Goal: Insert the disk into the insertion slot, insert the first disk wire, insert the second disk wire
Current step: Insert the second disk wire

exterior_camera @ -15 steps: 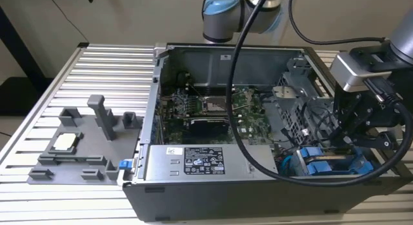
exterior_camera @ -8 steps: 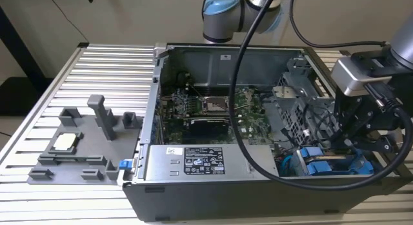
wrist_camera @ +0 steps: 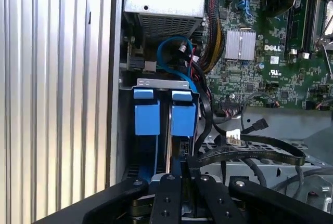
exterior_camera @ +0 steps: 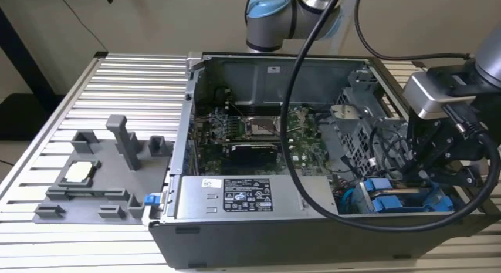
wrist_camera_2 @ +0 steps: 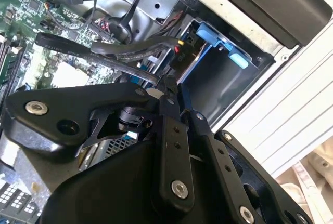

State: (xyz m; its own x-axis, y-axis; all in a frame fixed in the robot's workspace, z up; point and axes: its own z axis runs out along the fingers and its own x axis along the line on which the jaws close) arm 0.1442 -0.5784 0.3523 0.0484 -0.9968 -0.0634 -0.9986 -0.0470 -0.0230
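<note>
the computer case (exterior_camera: 234,238) lies open on a slatted metal table (exterior_camera: 133,91), its green motherboard (exterior_camera: 259,132) facing up and the grey power supply box (exterior_camera: 250,196) with its white label at the near wall. on the exterior view's left, a grey fixture plate (exterior_camera: 94,179) with upright posts sits on the table, well apart from the work.

the arm reaches down from above and its gripper (exterior_camera: 426,173) hangs inside the case at the exterior view's right, just over the drive cage. the insertion slot (wrist_camera: 164,115) is the grey sheet-metal bay with blue tabs, and the disk (exterior_camera: 403,198) sits in it already, its bright blue carrier edge showing in the corner of the case. in the first wrist view two blue tabs stand side by side at the mouth of the bay, with a thin blue wire (wrist_camera: 171,52) looping beyond them towards the power supply.

the black fingers (wrist_camera: 171,198) reach close to the end of the disk, drawn near each other with a narrow gap. i cannot tell whether they have hold of anything. a flat black cable (wrist_camera: 250,154) curves right beside them.
</note>
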